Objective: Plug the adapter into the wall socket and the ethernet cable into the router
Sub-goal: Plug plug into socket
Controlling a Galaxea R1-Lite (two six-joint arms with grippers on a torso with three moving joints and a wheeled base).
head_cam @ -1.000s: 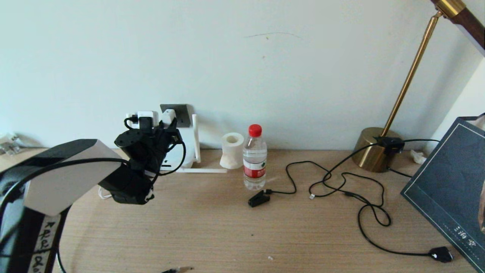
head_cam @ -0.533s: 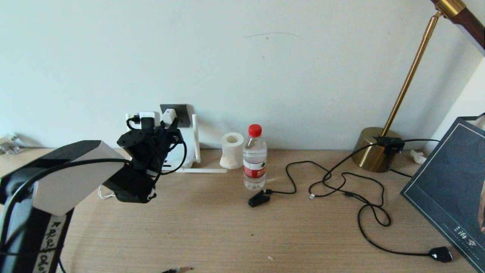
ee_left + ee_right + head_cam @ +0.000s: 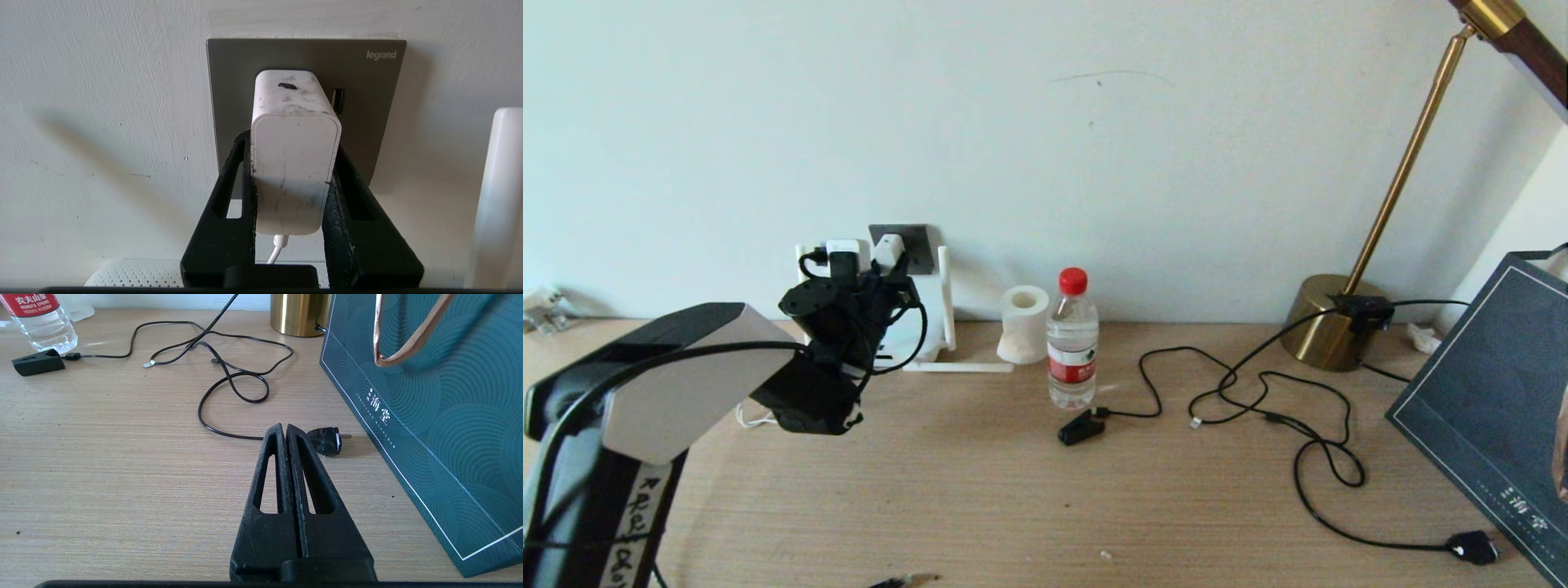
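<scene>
Far left of the wooden desk (image 3: 980,490): left gripper (image 3: 292,163) raised to the wall, fingers (image 3: 241,179) pinching the adapter (image 3: 295,151) from both sides. Adapter pressed against the dark grey wall socket (image 3: 367,81), thin white cord leaving its rear end between the fingers. In the head view, same adapter (image 3: 888,249) against the socket plate (image 3: 915,241), just above the router (image 3: 915,322). Beside it in that view, the left gripper's own white camera (image 3: 843,247) carrying a black cord. Router standing at the wall below the socket, one white antenna (image 3: 945,298) upright, another (image 3: 957,367) lying flat on the desk.

Further right: a toilet paper roll (image 3: 1024,323), then a clear water bottle (image 3: 1072,343) with red cap. In front of the bottle, a small black clip-like plug (image 3: 1081,426) joined to a thin black cord. Next, a black power cord looping over the desk, a small white tag on it, well apart from the router.

Right side: brass lamp (image 3: 1331,322) at the wall, a black power plug (image 3: 327,441) near the dark teal gift bag (image 3: 441,416). Right gripper (image 3: 286,435) low over the desk just beside that plug, fingers pressed together, gripping nothing.
</scene>
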